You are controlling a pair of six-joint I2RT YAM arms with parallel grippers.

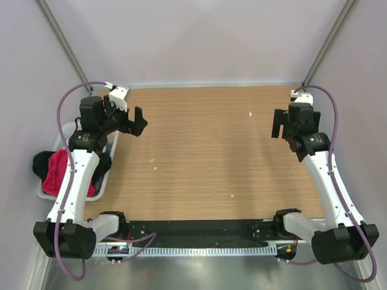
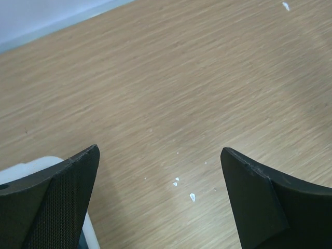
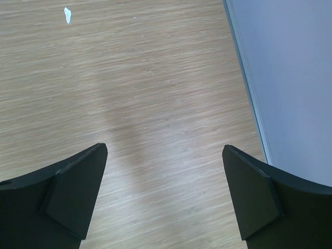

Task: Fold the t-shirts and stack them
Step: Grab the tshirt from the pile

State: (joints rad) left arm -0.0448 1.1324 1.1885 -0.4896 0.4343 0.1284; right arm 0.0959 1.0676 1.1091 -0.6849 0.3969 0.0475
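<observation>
Bright, even light; soft shadows; sharp focus

Wood-grain table (image 1: 205,157) with a few white flecks (image 1: 250,113), plain pale lilac walls (image 1: 199,36) on three sides, soft even light.

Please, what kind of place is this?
Probably a robot lab cell: left arm and right arm bolted to a wooden table, plain walls around it, a basket of t-shirts beside.

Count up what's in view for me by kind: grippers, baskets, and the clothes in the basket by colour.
Open grippers: 2, left gripper and right gripper
White basket: 1
Pink-red cloth: 1
Black cloth: 1 bundle; it cannot be told if this is one shirt or more
Total: 5
</observation>
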